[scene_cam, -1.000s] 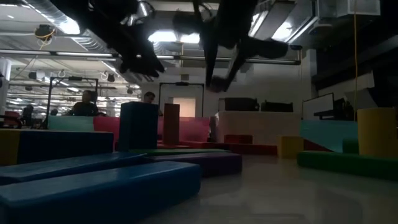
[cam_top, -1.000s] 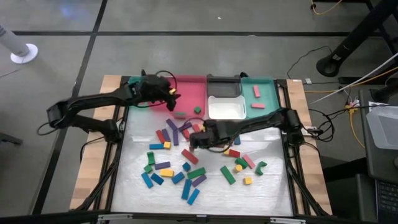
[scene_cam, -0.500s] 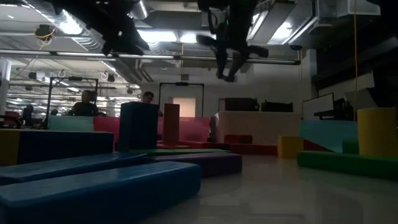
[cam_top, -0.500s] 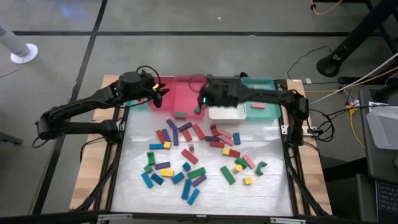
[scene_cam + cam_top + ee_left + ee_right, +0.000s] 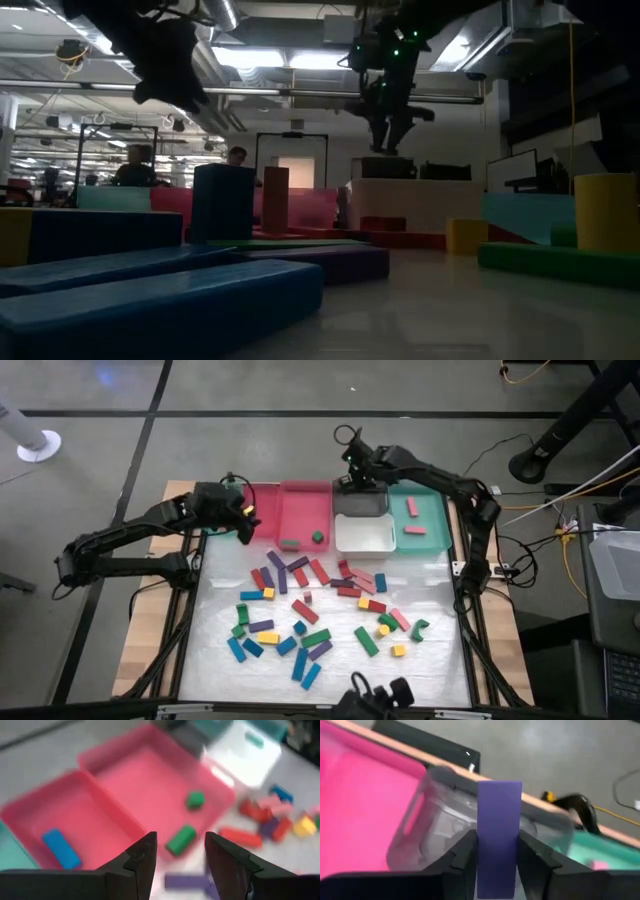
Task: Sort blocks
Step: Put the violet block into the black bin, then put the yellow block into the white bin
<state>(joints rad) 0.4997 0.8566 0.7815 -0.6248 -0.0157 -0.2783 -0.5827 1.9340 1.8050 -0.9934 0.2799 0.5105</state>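
Purple block (image 5: 498, 837) in right pincer (image 5: 496, 851)

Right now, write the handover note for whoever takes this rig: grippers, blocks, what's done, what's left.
Right gripper: shut on a purple block, held above the dark tray at the table's far edge.
Left gripper: open, empty, over the pink trays.
Done: two green blocks and one blue block lie in the pink trays; two pink blocks in the teal tray.
Left: drop the purple block, then sort the scattered blocks on the table.
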